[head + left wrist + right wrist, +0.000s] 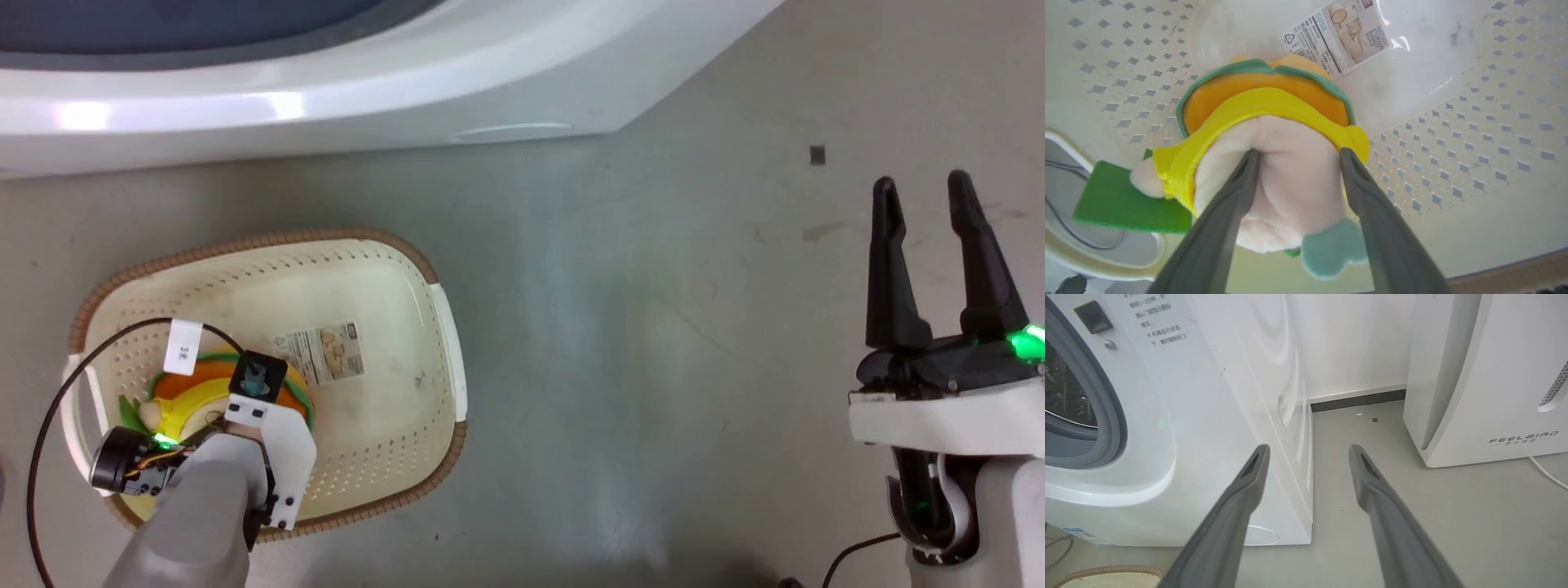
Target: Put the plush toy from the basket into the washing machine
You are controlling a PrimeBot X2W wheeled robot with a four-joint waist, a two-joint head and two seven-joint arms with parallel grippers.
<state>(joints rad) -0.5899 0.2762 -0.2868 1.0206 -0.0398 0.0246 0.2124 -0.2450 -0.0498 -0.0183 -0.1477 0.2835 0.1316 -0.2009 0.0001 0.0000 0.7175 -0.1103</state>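
Plush toy (1298, 179) lies on the bottom of the cream laundry basket (269, 238), just beside the paper label (1339, 36), its burger hat pointing away from the left claw (1296, 153). That claw is spread about as wide as the right claw (922, 192), with a dark finger (1224, 212) against each side of the pale round face, and as far as I can judge it is not clenched on it. The risk I see is a shallow pinch. The face is round and soft, so when the fingers close it could squash and pop out, or hang by a fold and drop on the lift. The black cable (49, 420) looping out past the basket's rim might snag as the arm rises. The right claw hangs released and empty over the grey floor (653, 327), well apart. The washing machine (326, 106) stands just beyond the basket, so a low carry could knock the toy against its white front instead of clearing the grey gasket (1114, 428)
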